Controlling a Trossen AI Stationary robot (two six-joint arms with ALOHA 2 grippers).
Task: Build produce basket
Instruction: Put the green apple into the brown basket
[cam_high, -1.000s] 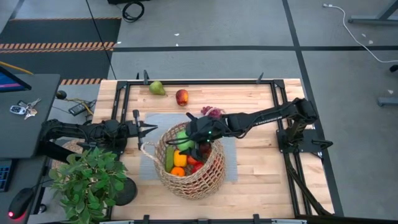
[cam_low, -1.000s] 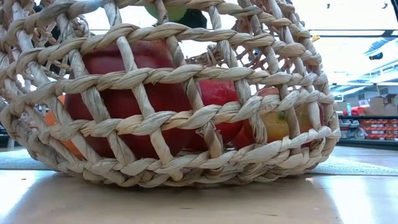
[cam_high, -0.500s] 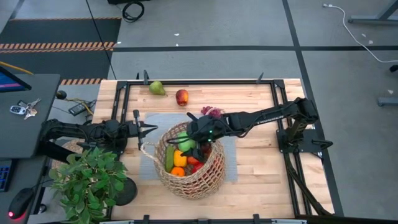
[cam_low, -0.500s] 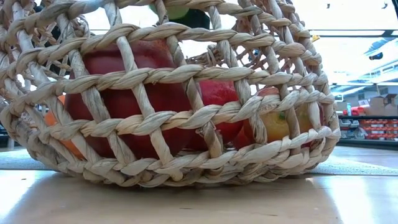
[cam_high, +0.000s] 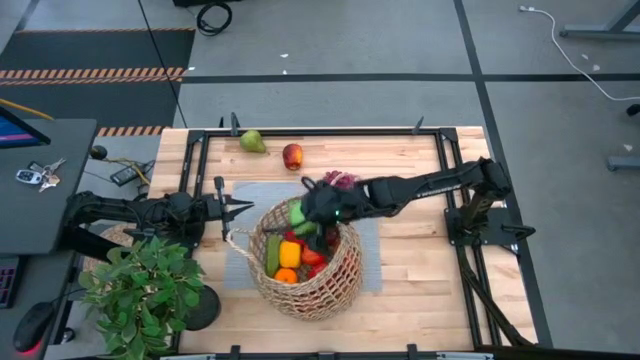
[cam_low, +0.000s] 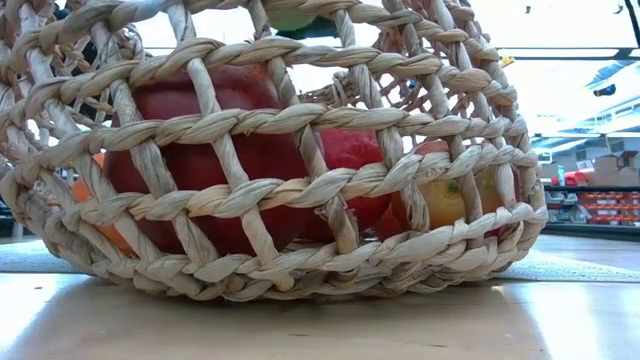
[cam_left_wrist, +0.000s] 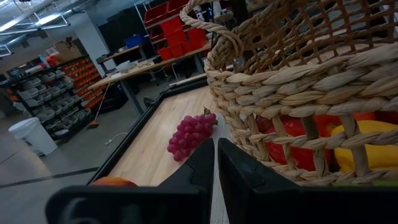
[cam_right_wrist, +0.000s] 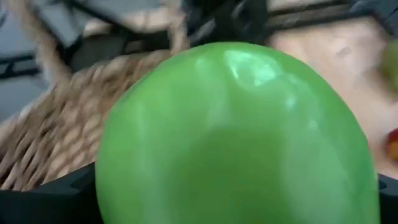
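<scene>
The wicker basket (cam_high: 305, 260) stands on a grey mat (cam_high: 368, 255) and holds red, yellow, orange and green produce; it fills the low view (cam_low: 270, 180). My right gripper (cam_high: 305, 215) is wide open around a green apple (cam_high: 298, 212) over the basket's far rim. A green pear (cam_high: 252, 142), a red apple (cam_high: 292, 156) and purple grapes (cam_high: 342, 180) lie on the table beyond the basket. My left gripper (cam_high: 245, 208) waits shut at the basket's left; its wrist view shows the grapes (cam_left_wrist: 191, 134). My right gripper holds the green apple (cam_right_wrist: 236, 137) between its two fingers, which show at the apple's two sides (cam_right_wrist: 56, 199). The arm reaches in from the table's right, slanting down. The apple is lifted clear, above the produce in the basket.
A potted green plant (cam_high: 140, 290) stands at the near left corner. Black frame rails (cam_high: 330, 131) run round the tabletop. Bare wood lies right of the mat (cam_high: 420, 270).
My right gripper has risen a little and gone slightly toward the far edge with the green apple; in the low view the apple is still at the picture's top edge. The basket and its contents have stayed put.
</scene>
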